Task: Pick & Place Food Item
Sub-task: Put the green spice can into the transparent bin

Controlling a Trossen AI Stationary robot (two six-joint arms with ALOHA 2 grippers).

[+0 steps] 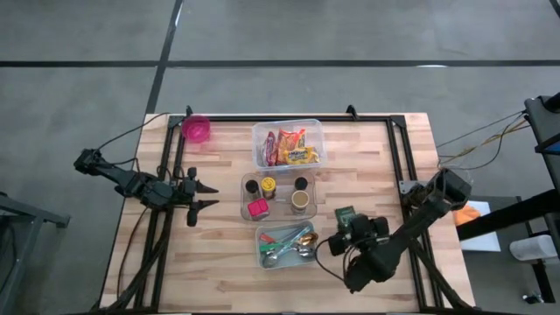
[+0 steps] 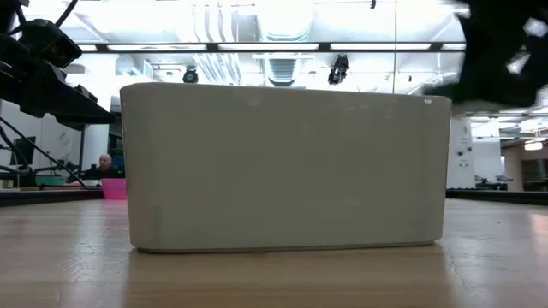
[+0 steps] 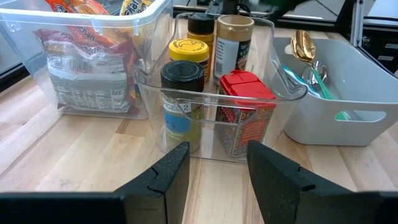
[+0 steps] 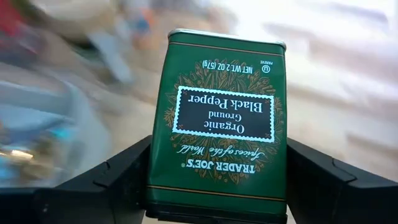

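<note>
A green tin of ground black pepper is between the fingers of my right gripper. In the high view the tin and that gripper hang over the table just right of the grey cutlery bin. A clear bin at mid-table holds several spice jars, among them a red-lidded one. My left gripper waits open over the table's left part, pointing at that bin, with nothing between its fingers. My right gripper pinches the tin between its two fingers, one on each narrow side, toward the tin's lid end. The fingers slant down from the table's right. The tin sticks out past the fingers, bottom end away from the wrist, lifted clear of the table.
A clear bin of snack packets stands at the far middle and a pink cup at the far left. The low view is filled by a pale bin wall. Black frame rails run along the table's left, right and far edges.
</note>
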